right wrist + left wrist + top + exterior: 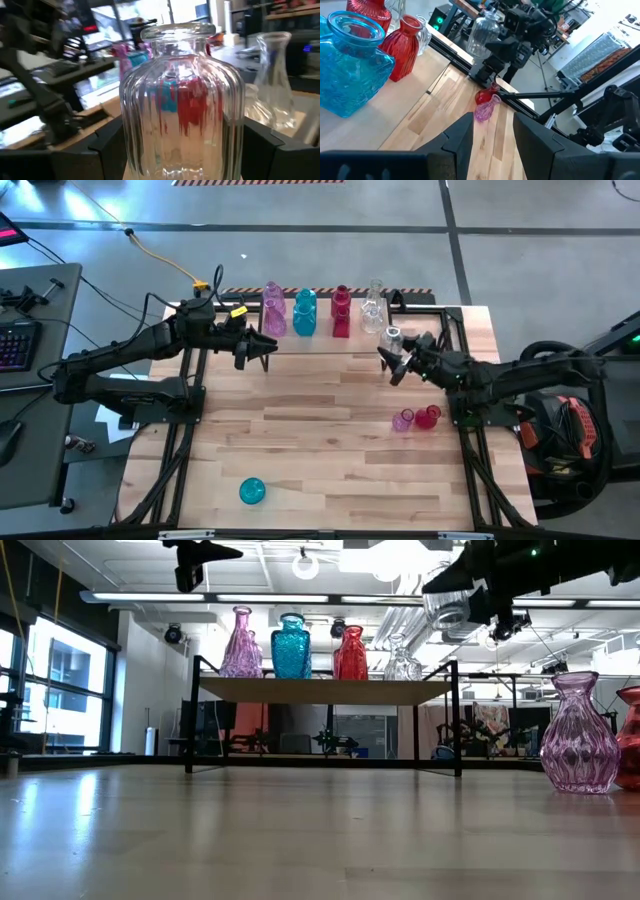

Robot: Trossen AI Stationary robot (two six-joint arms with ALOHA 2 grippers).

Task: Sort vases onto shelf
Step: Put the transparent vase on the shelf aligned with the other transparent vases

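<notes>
Clear ribbed vase (182, 100) between right tool's (393, 360) fingers (272, 150).

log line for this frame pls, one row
right tool: shut on clear ribbed vase, held up beside shelf | left tool: open, empty, near shelf's left end | table: teal vase, pink vase, red vase

no text, label, brand, number or sign can be read anywhere, on the vases, the shelf, the table or the room behind.
</notes>
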